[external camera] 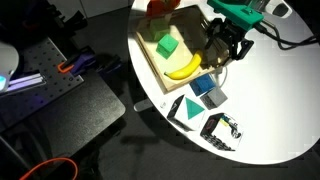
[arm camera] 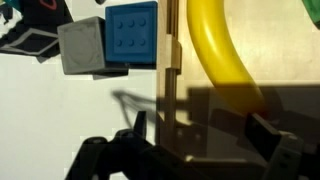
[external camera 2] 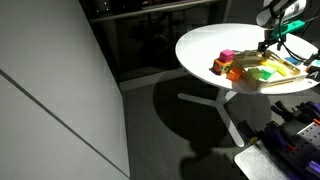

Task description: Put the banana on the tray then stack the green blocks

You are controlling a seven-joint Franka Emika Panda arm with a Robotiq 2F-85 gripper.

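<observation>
The yellow banana (external camera: pixel 183 68) lies inside the light wooden tray (external camera: pixel 150 62), along its near edge. In the wrist view the banana (arm camera: pixel 215 45) curves just inside the tray's rim (arm camera: pixel 170 60). A bright green block (external camera: pixel 166 47) sits in the tray's middle and also shows in an exterior view (external camera 2: pixel 263 72). A paler yellowish block (external camera: pixel 152 40) seems to lie beside it; this is unclear. My gripper (external camera: pixel 222 48) hovers over the tray's end beside the banana, open and empty (arm camera: pixel 200 140), straddling the rim. It holds nothing.
A blue block (arm camera: pixel 130 35) and a grey block (arm camera: pixel 82 45) sit on the white round table (external camera: pixel 270 120) just outside the tray. A dark green triangle (external camera: pixel 185 108) and a black-and-white piece (external camera: pixel 225 130) lie near the table edge. Red and pink blocks (external camera 2: pixel 228 62) stand at the tray's far end.
</observation>
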